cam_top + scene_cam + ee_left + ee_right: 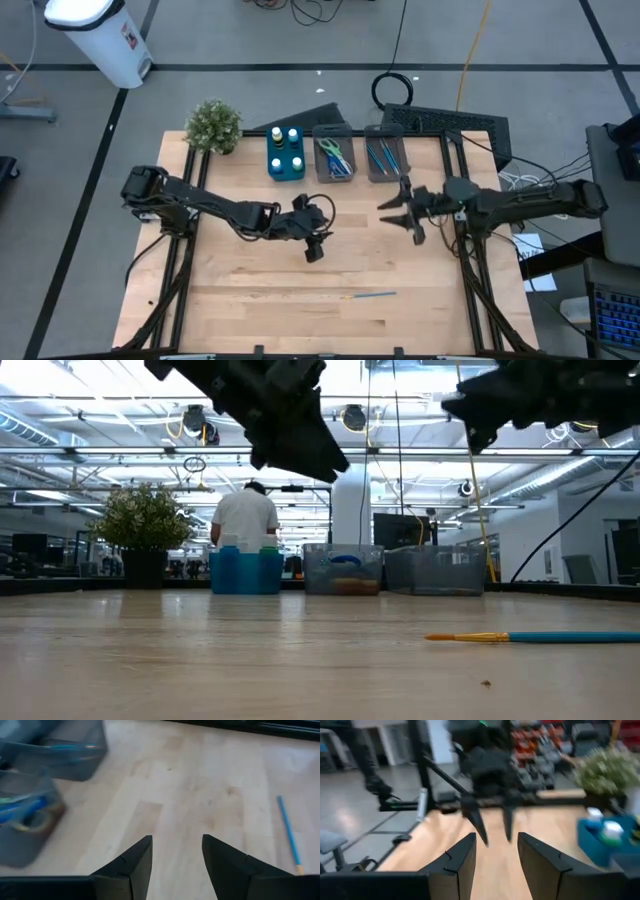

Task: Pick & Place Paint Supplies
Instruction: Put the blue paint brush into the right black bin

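Behind both empty, parted tools, blue bin (286, 160) holds bottles (285, 137); grey bins hold scissors (335, 157), brushes (384, 155).

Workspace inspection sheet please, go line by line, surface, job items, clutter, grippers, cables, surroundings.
Surface: wooden table, mostly bare.
Job's things: one blue brush loose near the front; bottles in the blue bin; scissors and brushes in grey bins.
Clutter: potted plant at back left corner.
Grippers: left gripper open, empty; right gripper open, empty; both above the table.
Cables: coil on floor behind.
Surroundings: white bin; a person beyond.
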Controlling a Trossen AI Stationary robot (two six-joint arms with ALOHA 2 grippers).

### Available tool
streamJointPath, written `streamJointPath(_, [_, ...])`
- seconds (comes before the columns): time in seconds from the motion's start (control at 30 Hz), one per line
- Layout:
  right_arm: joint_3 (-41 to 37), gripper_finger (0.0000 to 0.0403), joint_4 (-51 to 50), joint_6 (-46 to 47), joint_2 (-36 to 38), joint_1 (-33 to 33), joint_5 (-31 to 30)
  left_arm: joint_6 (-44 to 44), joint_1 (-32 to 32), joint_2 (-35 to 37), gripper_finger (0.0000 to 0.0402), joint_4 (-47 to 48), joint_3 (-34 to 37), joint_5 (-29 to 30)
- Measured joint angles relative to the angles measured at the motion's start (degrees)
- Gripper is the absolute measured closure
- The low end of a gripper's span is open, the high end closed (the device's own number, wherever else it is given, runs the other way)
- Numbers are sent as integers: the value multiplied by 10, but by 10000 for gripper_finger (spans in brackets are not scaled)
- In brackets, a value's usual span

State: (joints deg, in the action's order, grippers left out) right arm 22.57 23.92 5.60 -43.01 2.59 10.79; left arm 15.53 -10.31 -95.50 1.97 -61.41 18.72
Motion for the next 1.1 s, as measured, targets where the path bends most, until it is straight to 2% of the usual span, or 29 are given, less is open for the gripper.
streamJointPath(0.17, [-34,259,87,-31,2,-50,-1,4,0,-30,220,-53,0,-43])
streamJointPath(0.3, [-42,248,100,-37,5,-81,-2,14,0,-47,220,-103,0,-70])
streamJointPath(0.43, [-42,229,101,-38,5,-124,-2,-42,-12,-60,220,-133,0,-120])
streamJointPath(0.57, [-42,214,104,-35,4,-168,-39,-109,-49,-74,220,-176,-1,-122])
streamJointPath(0.7, [-42,209,112,-48,0,-210,-101,-108,-86,-108,220,-187,-20,-93])
streamJointPath(0.9, [-42,215,141,-67,-7,-246,-154,-105,-132,-196,220,-182,-104,-83])
streamJointPath(1.03, [-42,219,163,-62,-18,-258,-153,-92,-157,-253,220,-130,-175,-79])
streamJointPath(1.1, [-41,221,179,-63,-28,-265,-158,-89,-168,-274,220,-79,-203,-55])
